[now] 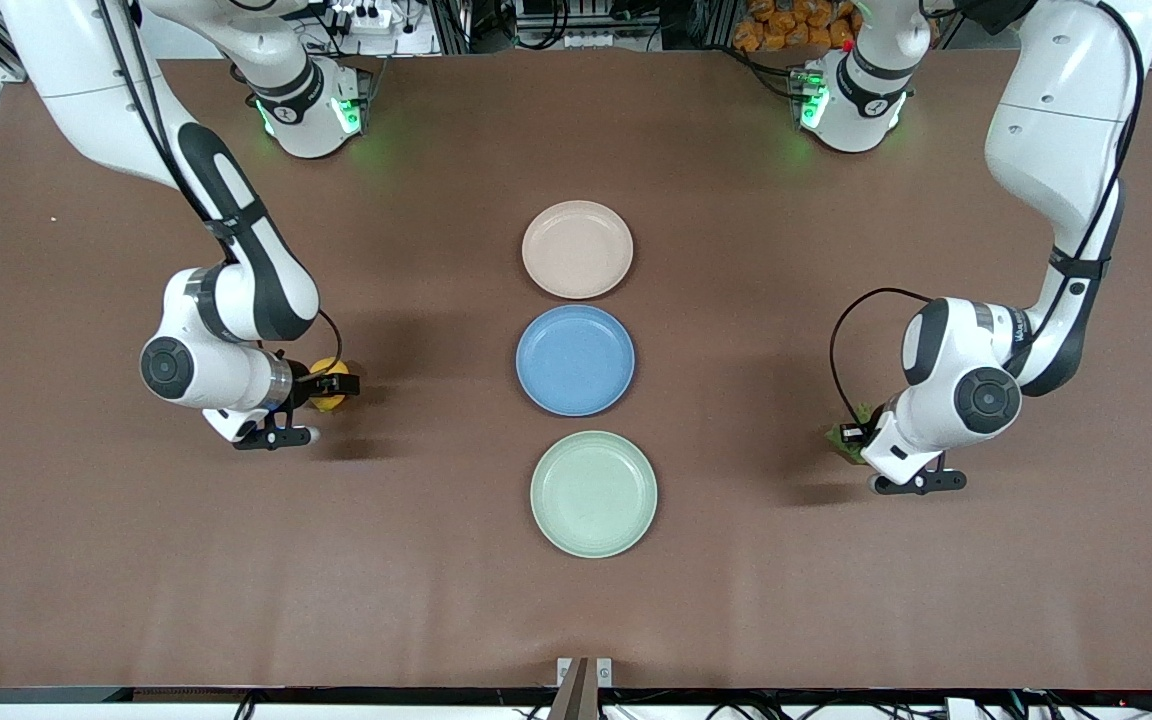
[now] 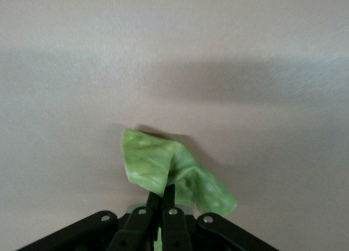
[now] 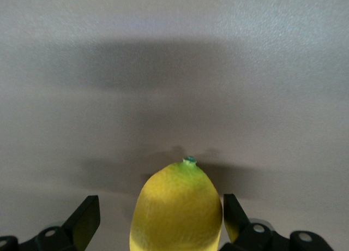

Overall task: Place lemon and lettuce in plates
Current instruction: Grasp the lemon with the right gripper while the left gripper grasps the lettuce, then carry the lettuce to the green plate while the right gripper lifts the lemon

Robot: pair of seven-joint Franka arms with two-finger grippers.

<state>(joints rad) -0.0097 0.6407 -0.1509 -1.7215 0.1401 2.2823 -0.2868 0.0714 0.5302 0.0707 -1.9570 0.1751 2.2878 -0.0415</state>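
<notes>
The yellow lemon lies on the brown table toward the right arm's end. My right gripper is down around it and open. In the right wrist view the lemon sits between the two spread fingers, with a gap on one side. My left gripper is low at the left arm's end, shut on the green lettuce. The left wrist view shows the fingertips pinching the leaf. The beige-pink plate and the mint green plate are both empty at mid-table.
A blue plate lies between the two task plates, in one row down the table's middle from the robot bases toward the front camera. The mint green plate is nearest the front camera and the beige-pink one nearest the robot bases.
</notes>
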